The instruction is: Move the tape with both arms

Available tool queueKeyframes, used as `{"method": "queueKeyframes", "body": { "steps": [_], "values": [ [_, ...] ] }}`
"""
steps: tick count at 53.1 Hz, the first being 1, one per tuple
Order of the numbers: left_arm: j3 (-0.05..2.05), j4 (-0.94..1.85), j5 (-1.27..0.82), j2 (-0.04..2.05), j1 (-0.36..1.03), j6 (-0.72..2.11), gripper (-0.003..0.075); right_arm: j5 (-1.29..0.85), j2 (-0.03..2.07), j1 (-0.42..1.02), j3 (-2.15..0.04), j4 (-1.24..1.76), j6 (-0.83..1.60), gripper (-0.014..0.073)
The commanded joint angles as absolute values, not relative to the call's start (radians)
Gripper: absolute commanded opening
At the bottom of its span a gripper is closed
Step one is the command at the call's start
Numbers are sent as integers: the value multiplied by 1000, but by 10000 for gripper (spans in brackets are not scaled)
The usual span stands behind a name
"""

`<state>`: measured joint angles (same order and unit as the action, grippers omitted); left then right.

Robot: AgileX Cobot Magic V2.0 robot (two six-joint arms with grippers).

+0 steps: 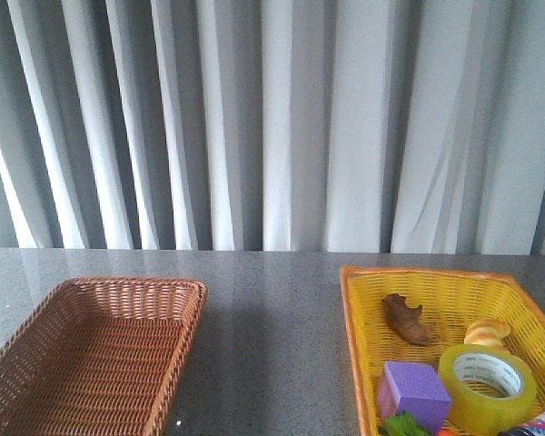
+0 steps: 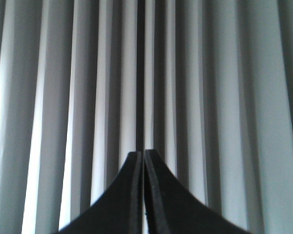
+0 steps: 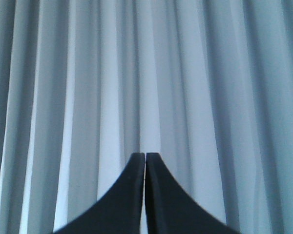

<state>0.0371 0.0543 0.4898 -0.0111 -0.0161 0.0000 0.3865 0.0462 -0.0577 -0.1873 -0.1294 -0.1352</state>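
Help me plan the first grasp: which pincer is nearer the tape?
Probably right: the tape lies in the yellow basket on the robot's right. Left pincer and right pincer are shut, facing only curtains, away from it.

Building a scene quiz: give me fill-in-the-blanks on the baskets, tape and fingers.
1. The tape lies in the ____ basket.
2. The brown wicker basket holds ____.
3. Directly beside the tape sits a ____ cube.
4. The left gripper and right gripper both face the curtain, fingers ____.

Missing words: yellow; nothing; purple; shut
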Motion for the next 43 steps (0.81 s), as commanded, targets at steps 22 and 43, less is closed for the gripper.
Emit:
{"method": "queueKeyframes", "body": {
  "steps": [22, 43],
  "values": [
    [782, 7, 159, 517, 17, 101, -6, -147, 773, 75, -1068, -434, -493, -5],
    [1173, 12, -313, 969, 43, 87, -6, -488, 1104, 221, -1253, -356, -256, -5]
  ]
}}
